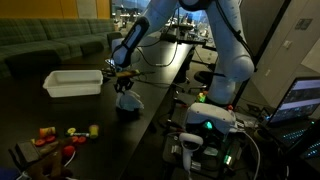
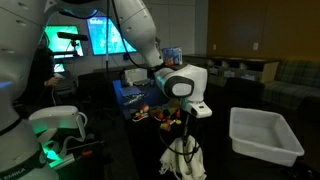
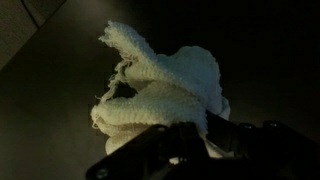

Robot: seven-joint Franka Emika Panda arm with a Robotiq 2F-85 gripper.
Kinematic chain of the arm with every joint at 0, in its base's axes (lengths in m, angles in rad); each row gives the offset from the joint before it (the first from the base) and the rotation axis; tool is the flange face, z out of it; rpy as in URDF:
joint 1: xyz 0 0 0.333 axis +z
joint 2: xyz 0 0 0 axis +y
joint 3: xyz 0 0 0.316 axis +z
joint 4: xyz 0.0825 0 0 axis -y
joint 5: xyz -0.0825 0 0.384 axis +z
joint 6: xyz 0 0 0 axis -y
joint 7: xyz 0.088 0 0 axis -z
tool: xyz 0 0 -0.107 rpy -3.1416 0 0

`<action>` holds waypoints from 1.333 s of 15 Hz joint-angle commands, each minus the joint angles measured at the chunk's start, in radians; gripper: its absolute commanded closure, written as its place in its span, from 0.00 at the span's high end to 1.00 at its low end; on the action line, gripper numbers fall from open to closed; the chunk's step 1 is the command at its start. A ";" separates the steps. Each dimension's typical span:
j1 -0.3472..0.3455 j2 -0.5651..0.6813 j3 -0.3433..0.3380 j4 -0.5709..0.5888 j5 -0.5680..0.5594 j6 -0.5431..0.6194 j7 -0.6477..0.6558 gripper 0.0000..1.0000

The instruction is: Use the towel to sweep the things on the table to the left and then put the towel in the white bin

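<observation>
The gripper (image 1: 125, 90) pinches the towel (image 1: 128, 104) by its top so the rest hangs low over the table (image 1: 140, 132), just right of the bin (image 1: 72, 83), likely ready to push the small things (image 1: 60, 135).

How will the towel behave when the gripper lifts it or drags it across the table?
Probably floppy: the towel droops in bunched folds beneath the gripper. Likely light for its bulk, and its nubby weave in the wrist view suggests it won't slip easily.
</observation>
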 commanded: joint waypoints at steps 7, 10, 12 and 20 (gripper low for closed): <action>0.240 0.097 -0.002 0.069 -0.101 0.023 0.356 0.09; 0.257 0.126 0.047 0.147 -0.076 0.002 0.377 0.09; 0.257 0.151 0.081 0.211 -0.062 -0.007 0.383 0.09; 0.269 0.286 0.184 0.479 -0.021 -0.033 0.364 0.09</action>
